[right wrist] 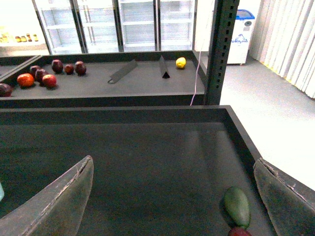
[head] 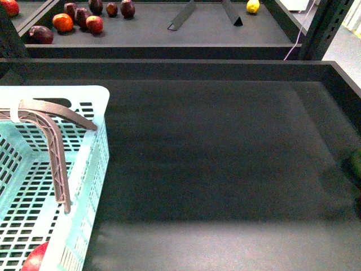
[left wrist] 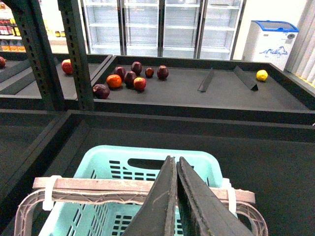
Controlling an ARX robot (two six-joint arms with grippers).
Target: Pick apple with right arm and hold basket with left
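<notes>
The pale turquoise basket [head: 84, 93] stands at the near left of the dark tray, its grey-brown handles [head: 56, 152] folded over it. A shiny red fruit [head: 35, 257], apparently the apple, lies on the basket floor, mostly cut off by the frame edge. In the left wrist view my left gripper [left wrist: 174, 160] is shut and empty, its fingers pressed together just above the basket [left wrist: 147, 152] and its handles [left wrist: 98, 184]. In the right wrist view my right gripper [right wrist: 173, 160] is wide open and empty over the tray floor. Neither gripper shows in the front view.
A green oval fruit [right wrist: 237, 206] with a sliver of something red [right wrist: 239, 232] beside it lies near the tray's right wall [right wrist: 241, 132]. The far tray holds several dark red and orange fruits [head: 84, 20], a lemon [head: 252, 6] and dark dividers [head: 181, 16]. Shelf posts [left wrist: 76, 54] stand between the trays.
</notes>
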